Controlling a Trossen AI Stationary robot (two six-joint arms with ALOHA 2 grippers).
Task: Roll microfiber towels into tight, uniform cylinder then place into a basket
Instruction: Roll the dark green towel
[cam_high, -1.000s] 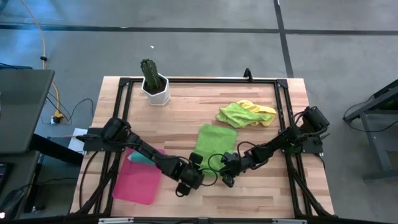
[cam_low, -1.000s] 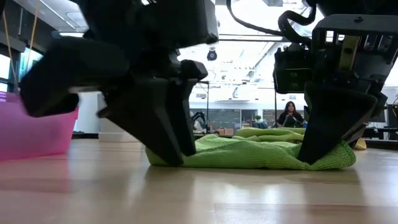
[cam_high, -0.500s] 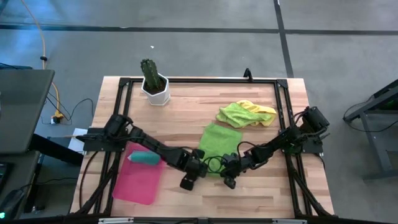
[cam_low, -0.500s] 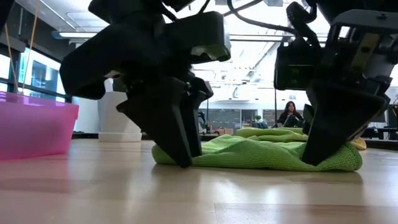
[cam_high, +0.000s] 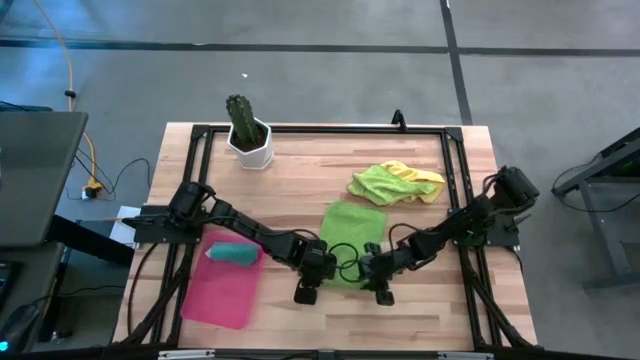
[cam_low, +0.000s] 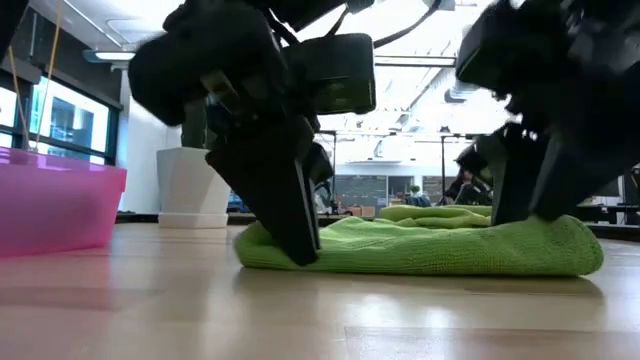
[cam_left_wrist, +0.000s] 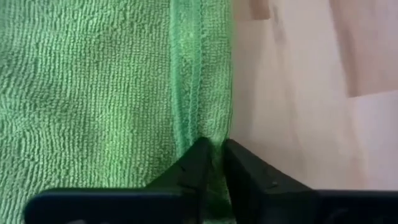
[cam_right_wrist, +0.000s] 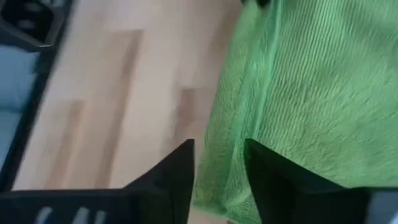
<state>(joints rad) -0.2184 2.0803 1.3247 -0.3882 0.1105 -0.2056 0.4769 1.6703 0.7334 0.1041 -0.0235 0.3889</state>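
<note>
Both tools at green towel's (cam_high: 349, 236) near edge. L tool (cam_left_wrist: 213, 163) pinches hem, nearly shut; R tool (cam_right_wrist: 219, 177) part open, straddling edge, grip unclear. Towel extends away across bench (cam_high: 300, 190).

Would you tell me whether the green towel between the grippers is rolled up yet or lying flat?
Mostly flat. The green towel lies spread on the table; only its near edge is bunched, pinched by the left gripper.

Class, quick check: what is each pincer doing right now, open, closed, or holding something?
Left pincer: closed, pinching the hem of the green towel.
Right pincer: open, straddling the same towel's edge, gripping nothing.
</note>
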